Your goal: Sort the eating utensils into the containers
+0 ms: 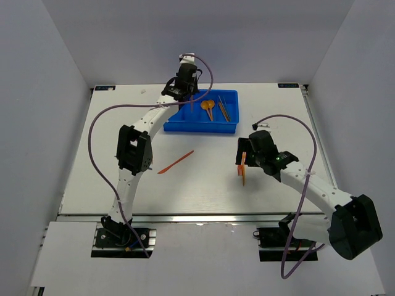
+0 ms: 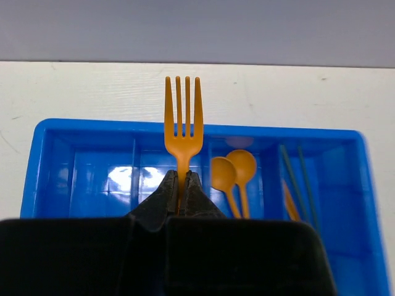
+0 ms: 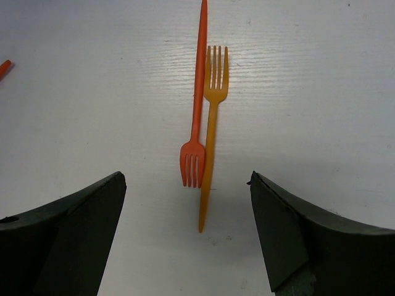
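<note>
left pincer (image 2: 182, 179): jaws together, clamped on the handle of the held fork (image 2: 182, 120); over the left half of the tray in the top view
held fork: plain orange plastic, thin, four tines; tines point away from the wrist camera, past the far rim; lined up with the second compartment from the left; height above the tray floor not clear
tray (image 2: 92, 125): bright blue, rectangular, four side-by-side compartments; at the far middle of the desk (image 1: 123, 185)
spoons (image 2: 234, 169): two, orange, round bowls, overlapping; third compartment from the left
sticks (image 2: 297, 179): two, dark, very thin; rightmost compartment, beside an orange piece (image 2: 289, 200), kind not clear
right pincer (image 3: 185, 182): jaws wide apart, holding nothing; hovering over two forks on the bare desk, right of centre
red-orange fork (image 3: 199, 80): flat on the desk, tines toward the wrist camera
orange fork (image 3: 213, 123): paler; touching the red-orange fork along the handles, tines the opposite way
knife (image 1: 176, 162): red-orange, slim, slanted; alone on the desk in front of the tray, well apart from the forks
</note>
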Motion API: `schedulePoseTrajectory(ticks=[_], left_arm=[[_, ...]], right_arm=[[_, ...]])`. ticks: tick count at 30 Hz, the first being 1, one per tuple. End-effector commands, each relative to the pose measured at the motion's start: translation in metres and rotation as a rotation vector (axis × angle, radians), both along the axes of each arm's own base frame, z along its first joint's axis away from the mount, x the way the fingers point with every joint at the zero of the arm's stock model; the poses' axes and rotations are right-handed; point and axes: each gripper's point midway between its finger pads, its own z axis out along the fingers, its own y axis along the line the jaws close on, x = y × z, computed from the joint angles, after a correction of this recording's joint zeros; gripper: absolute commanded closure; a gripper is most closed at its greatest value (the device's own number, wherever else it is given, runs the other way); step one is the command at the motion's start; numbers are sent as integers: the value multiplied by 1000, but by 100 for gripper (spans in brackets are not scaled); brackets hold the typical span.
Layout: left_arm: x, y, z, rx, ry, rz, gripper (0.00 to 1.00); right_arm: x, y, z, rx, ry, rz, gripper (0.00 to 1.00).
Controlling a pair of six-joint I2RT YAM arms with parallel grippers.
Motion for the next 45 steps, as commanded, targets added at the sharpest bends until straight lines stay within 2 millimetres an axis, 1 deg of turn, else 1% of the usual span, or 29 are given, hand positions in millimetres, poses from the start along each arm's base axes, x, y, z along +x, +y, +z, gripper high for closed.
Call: schedulePoseTrajectory(ticks=[1, 2, 3, 4, 7, 8, 11, 17, 18, 20, 21, 24, 25, 28, 29, 30, 31, 32, 34, 35, 36, 37, 38, 39, 40, 41, 43, 44, 45], left_arm=[[10, 5, 28, -46, -103, -32, 100], [14, 4, 29, -52, -127, -35, 100], [14, 4, 25, -46, -128, -36, 100], [16, 5, 16, -35, -120, -30, 100], [21, 7, 5, -33, -108, -19, 100], [22, 7, -4, -32, -97, -20, 100], [23, 5, -18, -39, -73, -20, 100], [18, 8, -39, -73, -30, 11, 100], [15, 10, -45, -78, -15, 23, 100], [11, 11, -49, -108, -6, 48, 100], [8, 12, -54, -126, 8, 62, 99], [4, 13, -61, -147, 25, 75, 92], [3, 12, -63, -149, 31, 71, 87], [1, 13, -67, -153, 41, 76, 82], [-1, 13, -68, -153, 48, 73, 75], [-1, 12, -66, -155, 46, 70, 69], [-3, 12, -59, -169, 40, 71, 64], [-5, 12, -56, -177, 37, 65, 55], [-8, 11, -45, -197, 27, 61, 45], [-11, 12, -27, -212, 9, 55, 40], [-13, 12, -17, -225, -2, 56, 33], [-16, 12, -5, -236, -16, 54, 30], [-22, 15, 18, -254, -44, 49, 28], [-26, 16, 31, -264, -61, 44, 23], [-31, 18, 44, -276, -77, 41, 21], [-41, 22, 73, -295, -113, 36, 18], [-56, 28, 92, -288, -124, 36, 10], [-67, 35, 96, -276, -104, 49, 2], [-84, 44, 113, -297, -112, 60, 2]], right_arm=[[6, 3, -1, 1, -20, 26, 14], [6, 3, -2, -2, -19, 26, 14], [6, 3, -2, -4, -20, 26, 14], [6, 2, -3, -9, -22, 29, 14], [7, 1, -2, -14, -27, 25, 14], [7, 1, -2, -15, -28, 26, 14], [9, 2, -4, -15, -26, 26, 14], [11, 3, -8, -23, -16, 27, 15], [10, 3, -10, -25, -12, 27, 14], [10, 4, -10, -22, -12, 29, 14], [10, 4, -10, -23, -11, 29, 14], [10, 4, -12, -25, -5, 28, 15], [10, 3, -13, -28, -3, 27, 14], [11, 2, -14, -33, -3, 21, 14], [12, 2, -14, -34, -4, 20, 13], [13, 3, -14, -34, -2, 19, 13], [14, 4, -17, -39, 7, 19, 12], [14, 5, -18, -38, 14, 21, 12], [17, 7, -22, -41, 30, 23, 12], [18, 9, -23, -43, 34, 25, 12], [21, 10, -21, -45, 32, 22, 12], [21, 8, -26, -59, 47, 13, 12], [22, 7, -27, -65, 51, 9, 12], [24, 7, -29, -72, 55, 4, 12], [26, 7, -33, -83, 66, -2, 12], [27, 7, -36, -90, 74, -4, 15], [31, 5, -44, -120, 98, -16, 19], [31, 4, -46, -130, 108, -24, 27], [33, 3, -48, -139, 114, -33, 32]])
